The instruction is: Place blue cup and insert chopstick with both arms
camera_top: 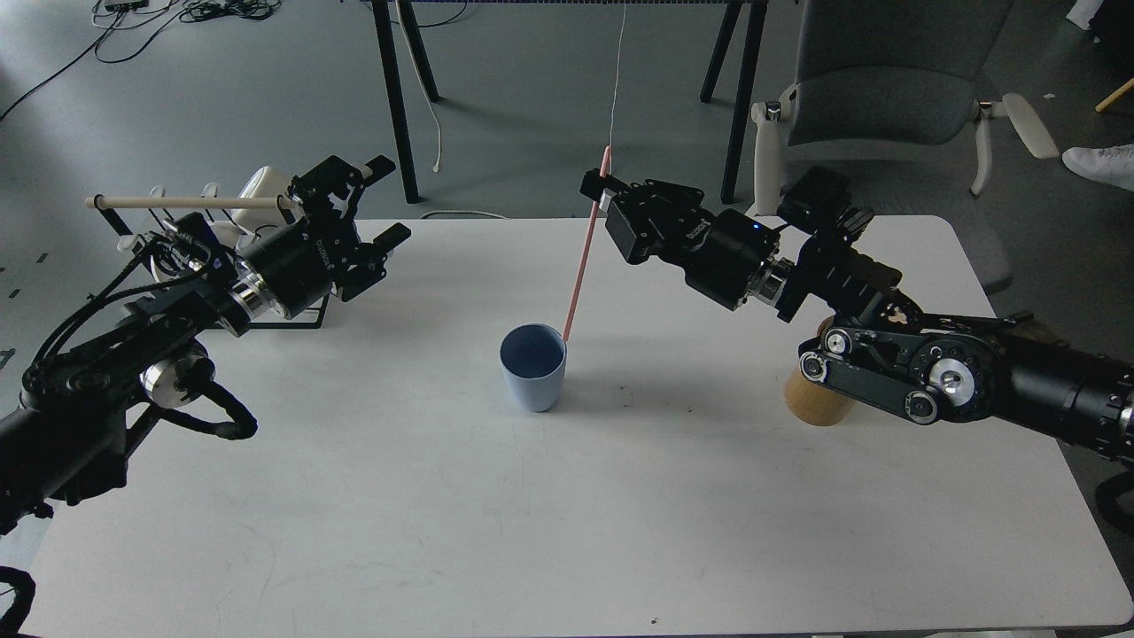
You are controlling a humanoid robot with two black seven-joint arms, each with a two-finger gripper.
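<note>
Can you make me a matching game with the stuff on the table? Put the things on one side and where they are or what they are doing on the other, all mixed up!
Things:
1. blue cup
2. pink chopstick
3. left pincer
4. tan bamboo holder

Places or states:
A. open, holding nothing, near the mug rack
B. partly hidden behind the right arm
C. standing upright in the middle of the white table
D. gripped near its top by the right pincer, lower tip at the cup's rim

Pairs: 1-C, 2-D, 3-A, 4-B
</note>
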